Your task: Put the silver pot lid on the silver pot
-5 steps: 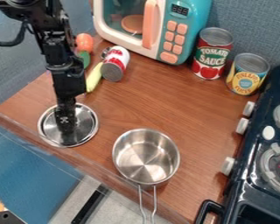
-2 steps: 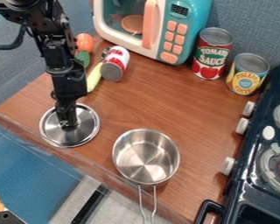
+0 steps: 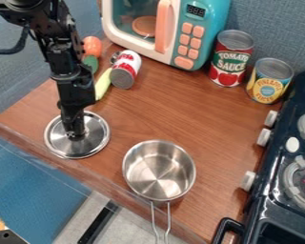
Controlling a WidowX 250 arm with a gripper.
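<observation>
- A brown wood-grain counter runs across the scene, with a blue-grey textured wall behind its far side.
- A toy microwave, turquoise and white with salmon buttons and handle, stands at the far edge.
- To its right, two cans stand upright: a red tomato can, and just right and nearer, a yellow pineapple can.
- At the far left, a red and white can lies on its side; beside it are a long yellow piece, a green piece and an orange piece, the last two partly behind the arm.
- A dark blue toy stove with white knobs takes up the right side.
- The silver pot sits near the middle of the near side, uncovered, its wire handle pointing toward the near edge.
- The silver lid is at the near left, knob side up, left of the pot and apart from it.
- The black gripper hangs down over the lid's middle, right at the knob; whether it is clamped on the knob, I cannot tell.
</observation>
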